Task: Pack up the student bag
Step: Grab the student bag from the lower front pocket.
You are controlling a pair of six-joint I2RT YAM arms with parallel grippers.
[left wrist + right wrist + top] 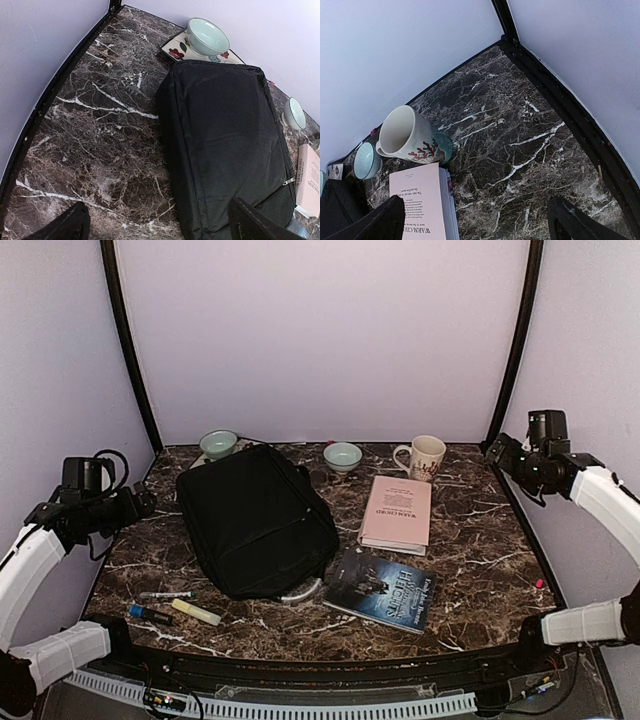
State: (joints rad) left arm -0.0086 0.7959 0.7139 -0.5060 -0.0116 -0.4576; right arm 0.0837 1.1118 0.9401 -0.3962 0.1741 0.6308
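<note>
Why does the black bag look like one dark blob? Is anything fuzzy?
Top external: the student bag is so dark its folds barely show; soft, even light, faint shadows. Left wrist: the fingers at the bottom edge look slightly soft. Right wrist: the mug is sharp.

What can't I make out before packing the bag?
- Top view: whether the bag is zipped; black on black, too dark.
- Top view: pens near the front edge, too small to identify.
- Left wrist: pink book cut off by the right edge.
- Right wrist: bag cut by corner.
</note>
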